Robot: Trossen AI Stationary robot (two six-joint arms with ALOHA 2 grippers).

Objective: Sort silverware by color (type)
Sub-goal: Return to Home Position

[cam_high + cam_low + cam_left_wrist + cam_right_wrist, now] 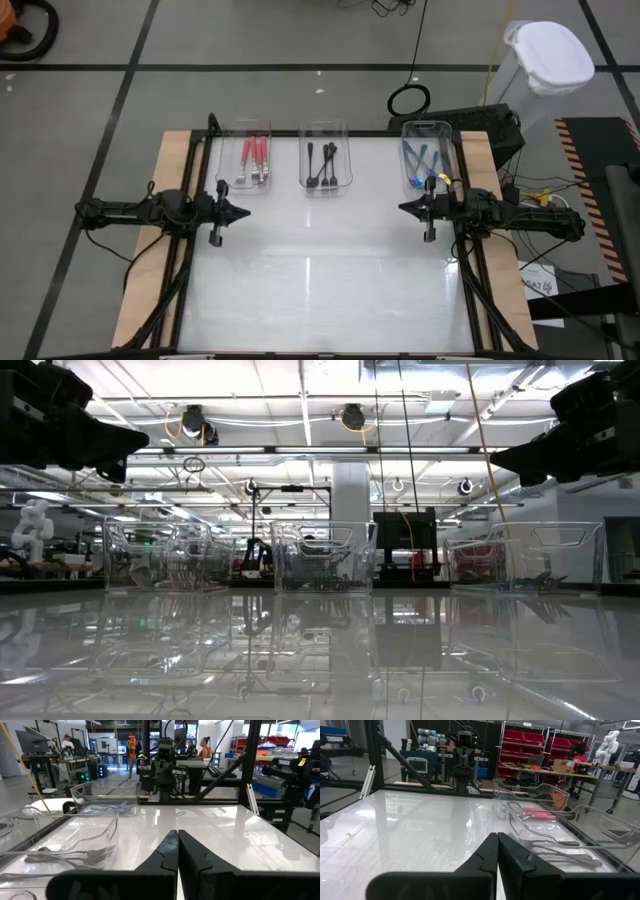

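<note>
The left pincer and right pincer hang closed and empty mid-frame. Above, red forks, black forks and blue forks lie sorted; a careless swing of the right pincer could nudge the nearby tray.

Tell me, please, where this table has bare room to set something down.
The glossy white tabletop is bare from the three clear plastic trays to its near edge, between the shut left gripper and shut right gripper. The far strip is crowded: those trays hold coloured-handled forks.
</note>
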